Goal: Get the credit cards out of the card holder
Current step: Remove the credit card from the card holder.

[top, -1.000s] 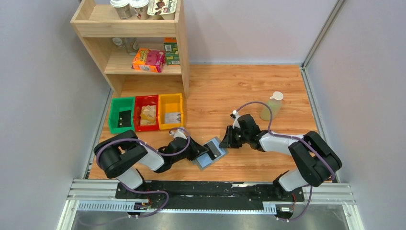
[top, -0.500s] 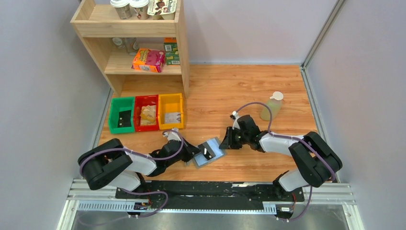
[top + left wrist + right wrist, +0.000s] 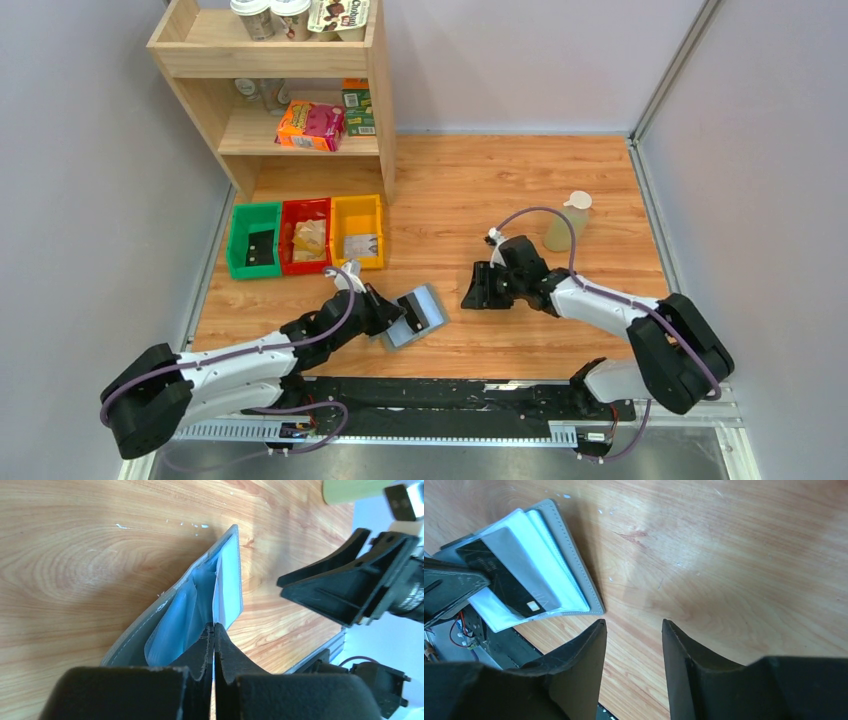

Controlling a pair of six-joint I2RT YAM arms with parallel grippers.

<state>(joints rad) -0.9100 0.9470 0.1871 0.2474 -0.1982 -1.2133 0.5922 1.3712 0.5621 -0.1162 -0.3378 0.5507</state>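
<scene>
1. Spotted card holder (image 3: 415,312) lying open on table (image 3: 450,180), near edge, left of centre. One dark chip card (image 3: 509,580) tucked in a clear inner sleeve, not out yet.
2. Clamped by left gripper (image 3: 214,640) on a thin inner leaf at its left end, fingers pressed flat together. Probably there to pin it for the pull. Can't tell whether the card is pinched too.
3. Right gripper (image 3: 633,624) moving and opening just right of it, fingers apart, empty, facing the card's free end.
4. No legible print on the card. Packaging on shelf (image 3: 380,90) too small to read.
</scene>
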